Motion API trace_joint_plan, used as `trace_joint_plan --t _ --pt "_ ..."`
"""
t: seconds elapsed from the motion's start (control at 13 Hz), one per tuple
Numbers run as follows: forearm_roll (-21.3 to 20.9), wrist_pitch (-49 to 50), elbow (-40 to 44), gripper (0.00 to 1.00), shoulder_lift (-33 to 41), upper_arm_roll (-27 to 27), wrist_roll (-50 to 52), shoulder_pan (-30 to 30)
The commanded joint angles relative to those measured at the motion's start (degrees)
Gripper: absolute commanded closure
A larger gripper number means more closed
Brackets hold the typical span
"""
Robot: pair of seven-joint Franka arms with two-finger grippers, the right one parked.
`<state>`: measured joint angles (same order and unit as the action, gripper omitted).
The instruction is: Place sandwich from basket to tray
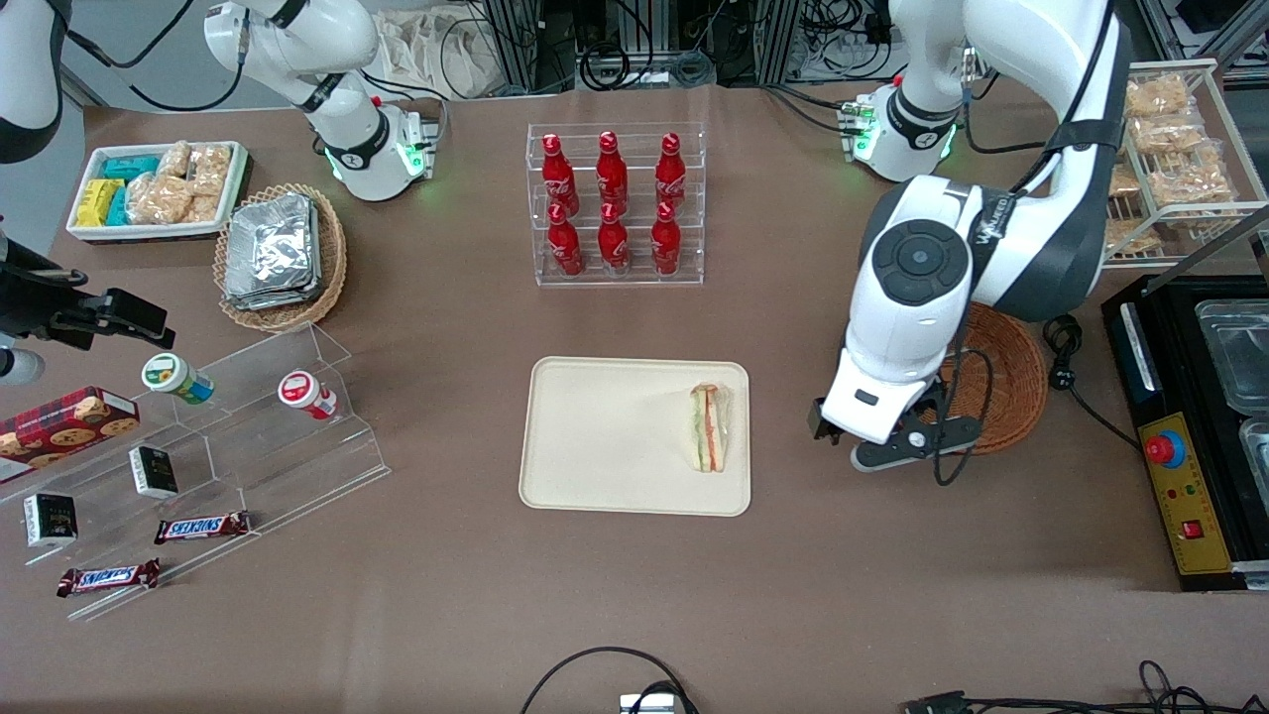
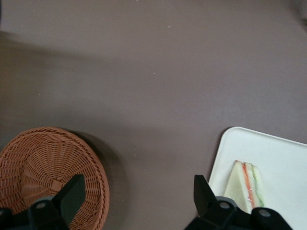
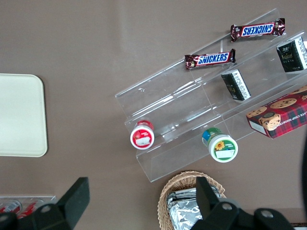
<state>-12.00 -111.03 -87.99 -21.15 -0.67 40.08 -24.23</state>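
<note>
Clearly, by my reading, the main job was done at this moment. Nearest the front camera among the task's things, the sandwich [image 1: 708,428] lay on the tray [image 1: 595,436], close to the tray edge that faces the working arm's end of the surface [image 1: 634,595]. Its red, orange and green filling stripes showed plainly, and nothing was touching it. In the left wrist view the same wedge [image 2: 245,186] sat on the pale tray [image 2: 283,158], just inside its rim.

Beside the tray, toward the working arm, I had the tool [image 1: 897,446] hanging over bare surface between the tray and the basket [image 1: 1011,382]. Its fingers [image 2: 72,196] were spread wide apart with nothing between them; through the gap I saw only brown surface [image 2: 153,96]. So the tool was empty and clear of the sandwich.

The basket showed partly under the arm in the front view. In the wrist view the part of the basket [image 2: 43,163] I could see held nothing.

Farther off stood a clear rack of red bottles [image 1: 615,203], which played no part.

I judged the placing complete: sandwich out of the basket, resting flat on the tray, released. All that seemed left was to lift the arm away and park it, keeping the cable [image 1: 957,397] and fingers well off the tray rim.
</note>
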Motion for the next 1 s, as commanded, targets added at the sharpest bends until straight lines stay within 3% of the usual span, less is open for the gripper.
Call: trace_joint_plan --t 0.0,0.31,0.46,0.77,0.92 --pt "0.8 2.1 -1.3 0.0 2.8 -0.7 -0.1 -0.5" --pt "1.3 3.2 -2.4 0.0 6.0 -1.0 -2.6 -0.1" --pt "2.9 4.3 -3.2 0.0 7.6 1.2 -5.2 6.0" --pt "3.5 5.4 -5.8 0.0 11.1 2.4 -11.1 10.5" --pt "5.9 6.4 -6.0 0.0 12.8 6.3 -17.5 16.3"
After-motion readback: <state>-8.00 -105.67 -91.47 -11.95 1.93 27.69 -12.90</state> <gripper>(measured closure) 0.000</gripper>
